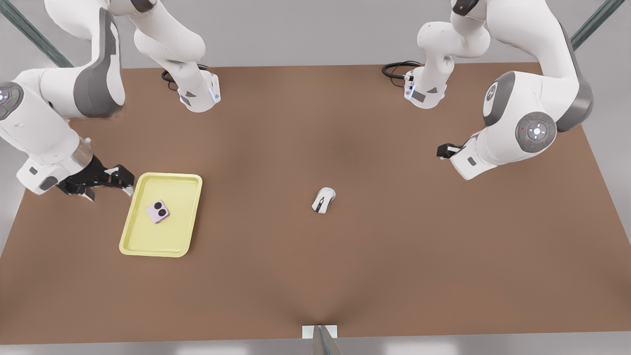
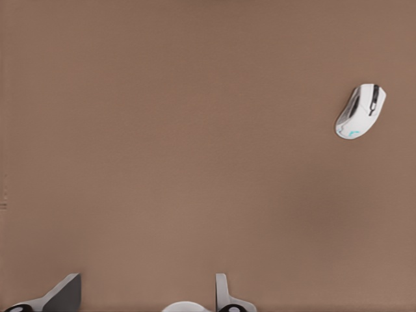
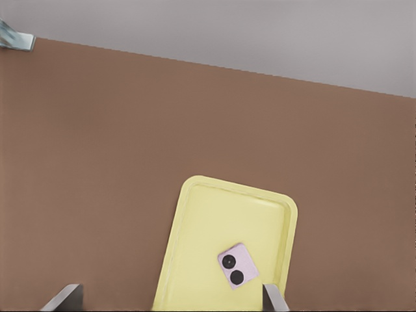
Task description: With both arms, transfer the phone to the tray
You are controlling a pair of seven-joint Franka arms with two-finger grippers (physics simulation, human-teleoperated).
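I see the phone (image 1: 158, 211) lying flat inside the tray (image 1: 129, 239), two black circles up. The right gripper (image 1: 111, 180) sits just beside the tray's far corner, fingers (image 3: 274, 299) released, spread apart, holding nothing; the phone lies between them in its wrist view. The left gripper (image 1: 446, 150) waits well apart, fingers (image 2: 222, 294) released too (mouse (image 1: 323, 199) ahead). No writing legible on anything I can see.
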